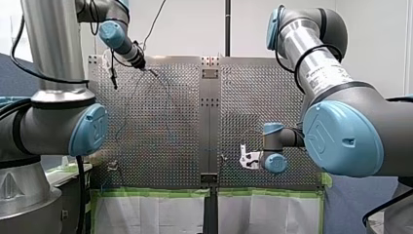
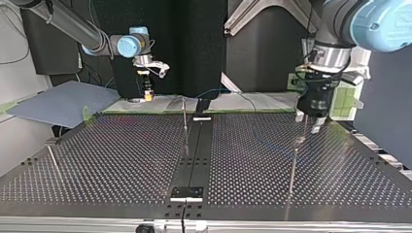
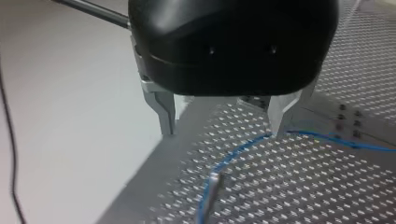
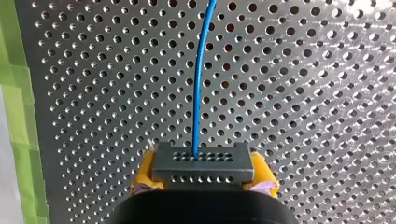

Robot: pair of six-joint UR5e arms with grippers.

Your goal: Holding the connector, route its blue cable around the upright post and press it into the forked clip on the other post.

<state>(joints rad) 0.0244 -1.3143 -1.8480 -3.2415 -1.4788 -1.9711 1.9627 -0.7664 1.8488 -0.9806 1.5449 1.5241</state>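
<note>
The perforated metal table (image 1: 160, 126) fills the front view, with green tape (image 1: 151, 191) along its edge at six o'clock and a pale wall (image 1: 195, 29) at twelve. The top view shows what the front view does not: a dark backdrop (image 2: 194, 48), a grey-blue board (image 2: 58, 102) at nine o'clock, and three thin upright posts, one at the left edge, a middle post (image 2: 184, 121) and a side post (image 2: 293, 165) at three o'clock, just under my left gripper (image 2: 307, 124).

Only the right wrist view shows the grasp. My right gripper (image 4: 204, 179) is clenched with its yellow pads (image 4: 264, 175) on the grey connector (image 4: 203, 161). The blue cable (image 4: 198, 93) runs straight ahead from it.

In the left wrist view the metal fingers (image 3: 163, 109) stand wide apart and hold nothing. The cable passes just beside one fingertip; whether it touches, I cannot tell.
</note>
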